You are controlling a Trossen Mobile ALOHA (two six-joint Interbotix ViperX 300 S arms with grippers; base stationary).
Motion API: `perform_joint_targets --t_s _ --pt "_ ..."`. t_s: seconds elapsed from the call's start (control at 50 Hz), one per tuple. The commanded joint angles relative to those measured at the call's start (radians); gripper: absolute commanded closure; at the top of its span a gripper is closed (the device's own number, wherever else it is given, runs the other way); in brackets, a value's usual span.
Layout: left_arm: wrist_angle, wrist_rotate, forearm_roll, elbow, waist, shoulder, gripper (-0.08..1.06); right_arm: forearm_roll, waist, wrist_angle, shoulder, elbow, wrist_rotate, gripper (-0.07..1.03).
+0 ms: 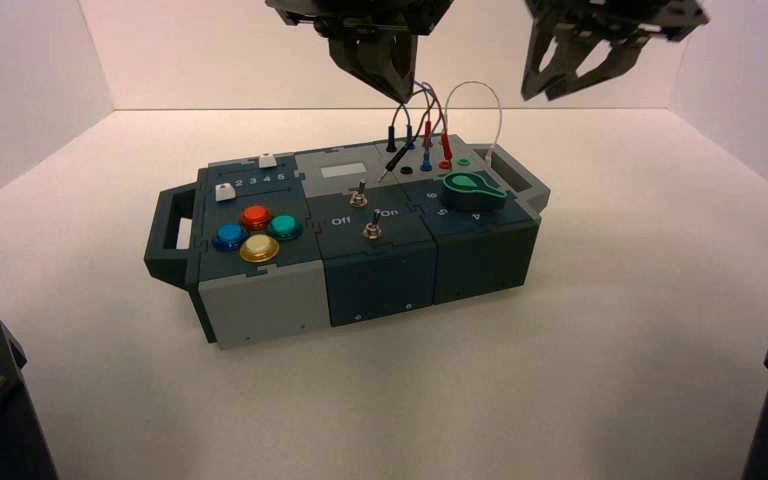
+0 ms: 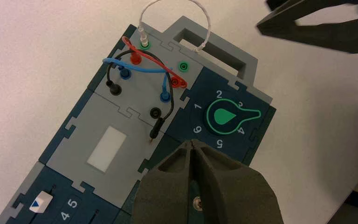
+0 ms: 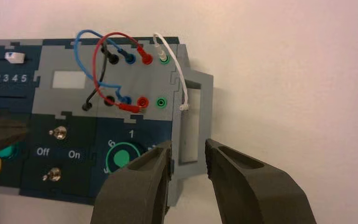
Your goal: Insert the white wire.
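The white wire (image 2: 205, 23) arches over the far right corner of the box (image 1: 260, 300). One white plug sits in a green socket (image 3: 164, 59). The wire's other end (image 3: 184, 107) hangs free over the box's grey handle (image 3: 204, 121), beside an empty green socket (image 3: 160, 101). My right gripper (image 3: 189, 149) is open and holds nothing. It hovers above that handle, a short way from the free end, and shows high at the right in the high view (image 1: 552, 88). My left gripper (image 2: 192, 143) is shut and empty, raised over the box by the green knob (image 2: 223, 115).
Red (image 2: 135, 58) and blue (image 2: 135, 70) leads are plugged in beside the white one. A black lead's free plug (image 2: 156, 127) lies on the grey panel. Two toggle switches (image 3: 58, 133) and coloured buttons (image 1: 257, 232) lie further left on the box.
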Motion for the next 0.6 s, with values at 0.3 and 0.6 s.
perform_joint_targets --t_s 0.3,0.6 --pt "-0.011 -0.014 0.0 0.002 -0.003 -0.043 1.01 0.012 0.003 -0.074 0.107 -0.049 0.0 0.57" --pt "-0.015 -0.015 0.002 0.002 -0.002 -0.044 1.01 0.02 0.009 -0.086 0.198 -0.094 0.002 0.57"
